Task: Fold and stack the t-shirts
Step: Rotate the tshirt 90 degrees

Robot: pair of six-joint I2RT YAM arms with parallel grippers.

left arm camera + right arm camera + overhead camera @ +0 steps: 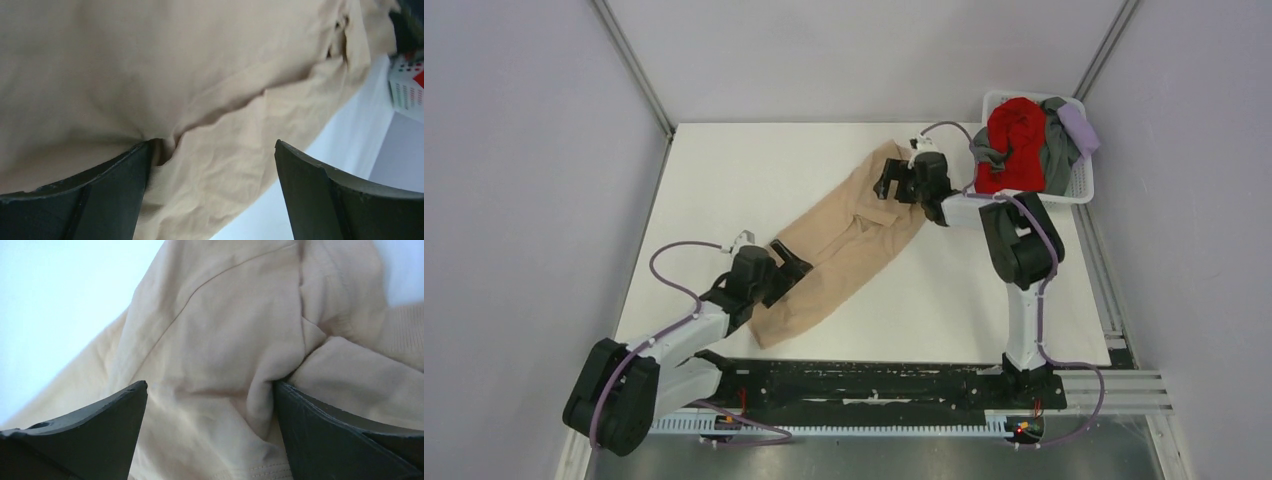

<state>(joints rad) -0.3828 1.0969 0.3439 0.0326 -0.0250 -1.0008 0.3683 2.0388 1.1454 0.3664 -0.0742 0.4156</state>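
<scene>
Tan t-shirt (849, 245) out on the white table (724, 180) — bunched into a long rumpled band, running diagonally from the near left up toward the far right. Left gripper (796, 265) down at the near end of it, on the band's left edge, jaws spread wide. From the left wrist camera: left finger (90, 200) pressed into a crease of the cloth, right finger (330, 200) out at the cloth's edge with bare table beside it, nothing pinched between. Right gripper (885, 182) at the far end, jaws just as wide, reaching in from the right. From its wrist camera: both dark fingers low over wrinkled tan fabric, the right one (340, 440) nudged against a raised fold, a stitched seam curving across the cloth ahead. Open and gripping nothing, both of them. Over at the far right corner — white lattice basket (1079, 190), heaped with the rest: red t-shirt (1014, 145) on the left side and spilling over the near rim, grey t-shirt (1056, 150) beside it, pale lavender t-shirt (1079, 128) tucked at the far right. Basket well apart from the left gripper, close by the right arm's elbow.
</scene>
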